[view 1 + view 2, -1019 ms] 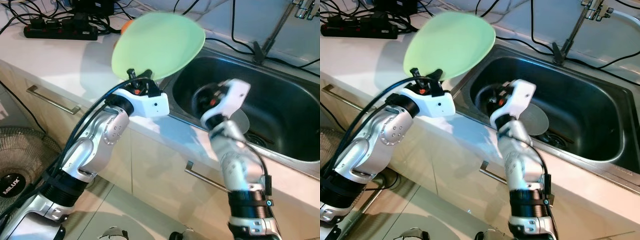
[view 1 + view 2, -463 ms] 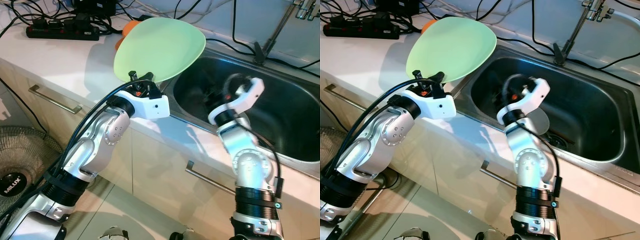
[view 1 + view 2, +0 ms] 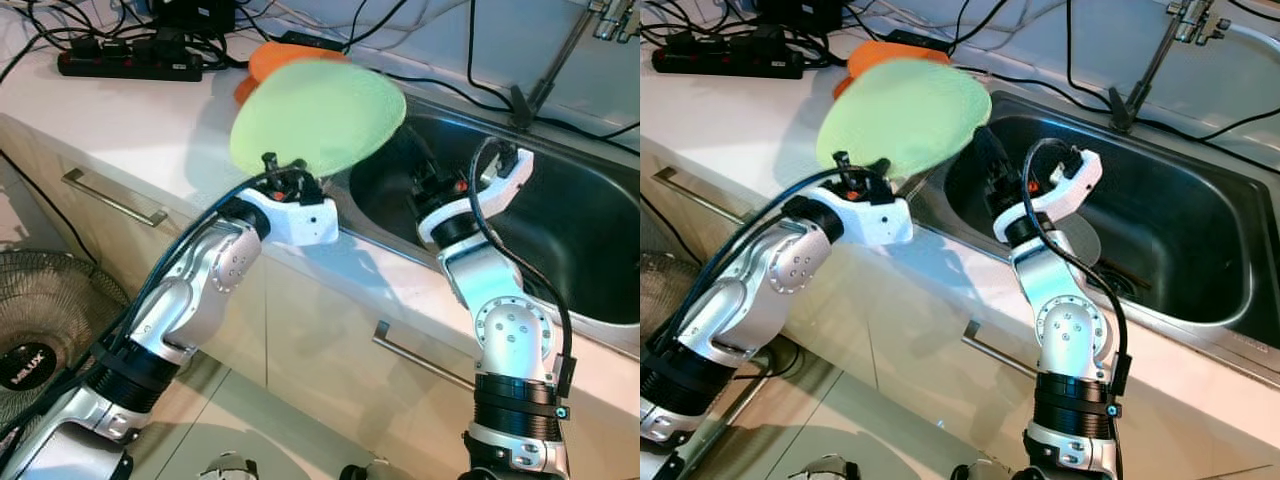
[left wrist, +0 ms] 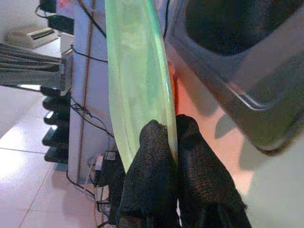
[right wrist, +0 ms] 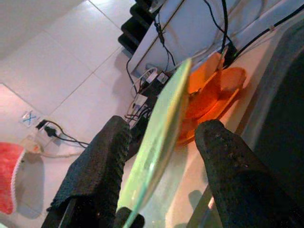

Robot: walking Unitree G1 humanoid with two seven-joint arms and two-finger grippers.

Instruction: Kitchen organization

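My left gripper (image 3: 283,170) is shut on the near rim of a pale green plate (image 3: 318,115), holding it tilted above the counter beside the sink's left edge. In the left wrist view both fingers pinch the green plate (image 4: 137,85) edge-on. My right gripper (image 3: 990,165) is open, raised over the left part of the sink (image 3: 590,230), its fingers pointing at the plate's sink-side rim. The right wrist view has the green plate (image 5: 161,137) edge-on in line with the gap between the spread fingers. I cannot tell whether they touch. Orange plates (image 3: 285,58) lie on the counter behind it.
A round grey plate (image 3: 1085,240) lies at the sink's bottom. A black power strip (image 3: 125,65) and tangled cables sit at the counter's back left. The faucet (image 3: 1145,60) stands behind the sink. Drawer handles (image 3: 110,200) and a floor fan (image 3: 30,320) are below.
My right gripper has risen a little higher above the sink and turned toward the green plate's rim. The green plate has tipped lower, uncovering the orange plates behind.
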